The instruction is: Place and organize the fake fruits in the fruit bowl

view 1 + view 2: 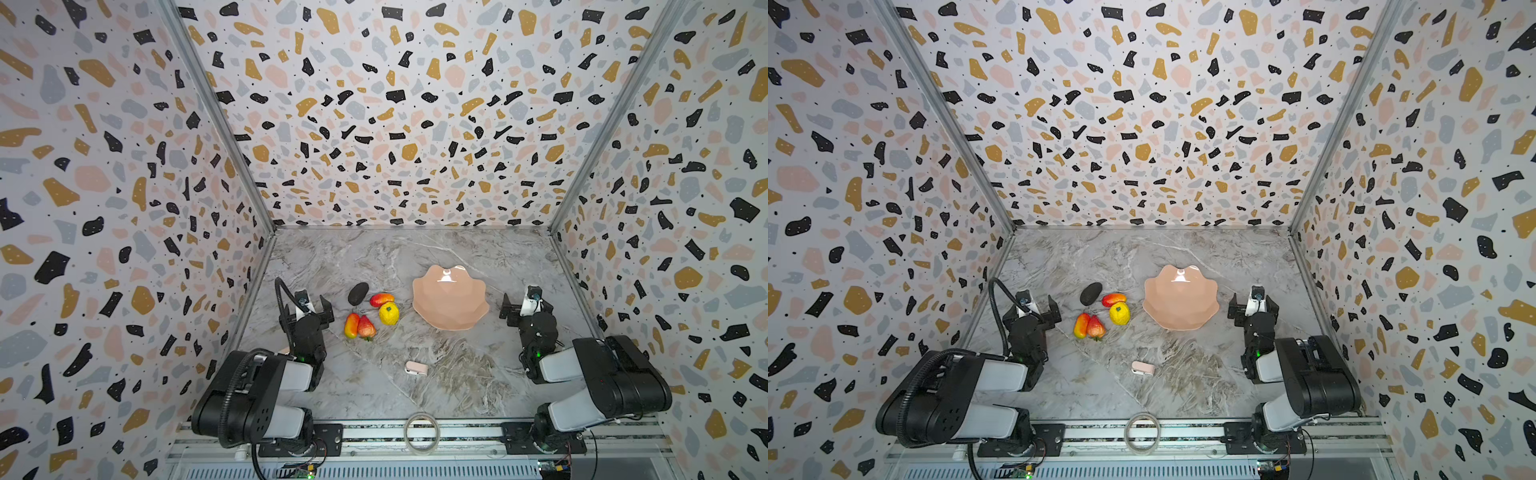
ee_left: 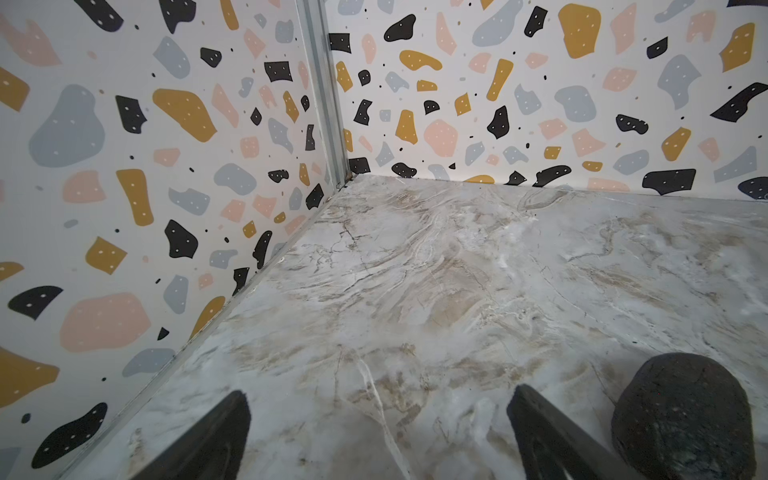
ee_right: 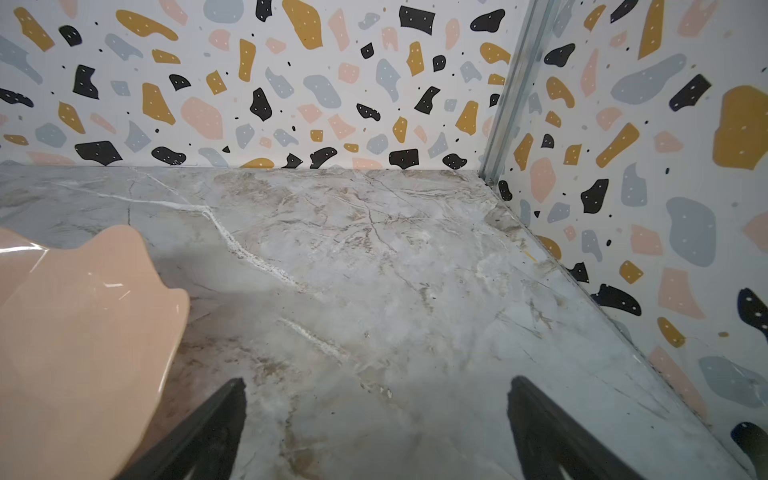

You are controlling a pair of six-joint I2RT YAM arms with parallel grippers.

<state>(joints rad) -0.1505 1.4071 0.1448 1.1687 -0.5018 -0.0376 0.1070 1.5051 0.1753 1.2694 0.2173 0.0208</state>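
Note:
Five fake fruits lie in a cluster on the marble table, left of centre in both top views: a black oval [image 1: 358, 293], a mango [image 1: 381, 299], a yellow citrus [image 1: 389, 313], a second mango [image 1: 351, 325] and a red strawberry [image 1: 366, 327]. To their right sits the peach-pink fruit bowl [image 1: 451, 316], with nothing in it. My left gripper [image 1: 308, 308] stands open just left of the fruits; its wrist view shows the black oval [image 2: 681, 419] outside one finger. My right gripper [image 1: 527, 303] is open right of the bowl [image 3: 83, 324], empty.
A small pale pink clip [image 1: 416, 368] lies on the table nearer the front, between the arms. A clear tape ring [image 1: 422, 432] rests on the front rail. Patterned walls close in the table at the left, back and right.

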